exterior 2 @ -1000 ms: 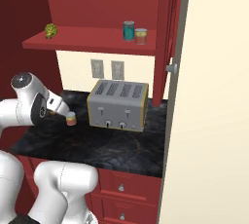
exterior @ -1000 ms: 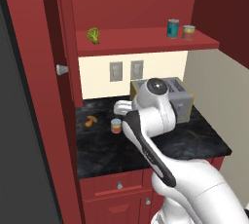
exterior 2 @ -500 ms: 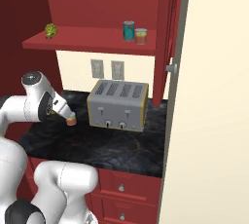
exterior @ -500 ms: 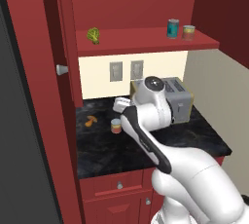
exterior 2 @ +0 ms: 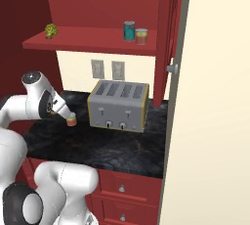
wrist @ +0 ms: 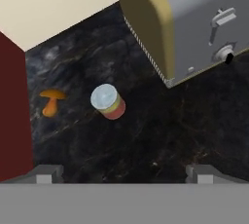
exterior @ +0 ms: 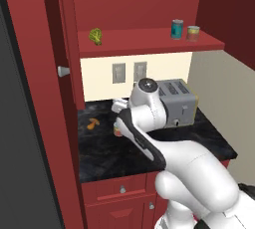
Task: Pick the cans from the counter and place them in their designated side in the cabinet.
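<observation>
On the counter [wrist: 160, 135] our wide-open, empty fingers [wrist: 124, 172] have shifted slightly above the silver-topped, red-and-yellow can [wrist: 108, 102].

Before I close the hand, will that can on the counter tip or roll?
The can stands upright on the flat counter, so probably stable. It looks rigid. Its round side would likely roll if knocked over.

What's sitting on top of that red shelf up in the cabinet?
On the shelf board sit a green leafy lump at one end, and a teal can beside a red-and-yellow can at the other. The space farther back is visible and bare.
</observation>
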Robot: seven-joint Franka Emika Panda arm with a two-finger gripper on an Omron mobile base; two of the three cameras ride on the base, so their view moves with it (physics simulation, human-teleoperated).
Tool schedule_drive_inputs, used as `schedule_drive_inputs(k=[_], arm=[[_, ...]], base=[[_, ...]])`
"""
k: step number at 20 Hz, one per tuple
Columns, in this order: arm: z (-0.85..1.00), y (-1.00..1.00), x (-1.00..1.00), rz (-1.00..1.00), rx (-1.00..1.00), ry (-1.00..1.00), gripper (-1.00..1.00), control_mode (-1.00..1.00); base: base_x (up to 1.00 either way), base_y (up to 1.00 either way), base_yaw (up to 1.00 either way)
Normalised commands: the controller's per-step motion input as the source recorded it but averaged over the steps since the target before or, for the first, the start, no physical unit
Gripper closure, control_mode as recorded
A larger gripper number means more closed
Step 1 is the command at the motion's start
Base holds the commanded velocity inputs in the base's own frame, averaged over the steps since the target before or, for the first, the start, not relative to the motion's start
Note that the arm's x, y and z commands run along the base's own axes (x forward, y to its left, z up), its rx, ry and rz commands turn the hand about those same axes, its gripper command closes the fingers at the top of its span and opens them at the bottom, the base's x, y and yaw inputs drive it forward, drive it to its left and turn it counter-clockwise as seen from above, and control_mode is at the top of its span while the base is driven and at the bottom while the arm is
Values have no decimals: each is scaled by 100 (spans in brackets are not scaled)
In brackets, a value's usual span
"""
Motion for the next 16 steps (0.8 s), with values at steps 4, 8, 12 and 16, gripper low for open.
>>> schedule_drive_inputs(k=[4, 8, 12, 16], arm=[[-15, 2, 24, -8, 2, 1, -100, -100], [-15, 5, 28, -7, 4, 2, -100, -100], [-15, 7, 27, -7, 4, 2, -100, -100], [-13, 8, 27, -5, 3, 2, -100, -100]], base=[[0, 0, 0], [0, 0, 0], [0, 0, 0], [0, 0, 0]])
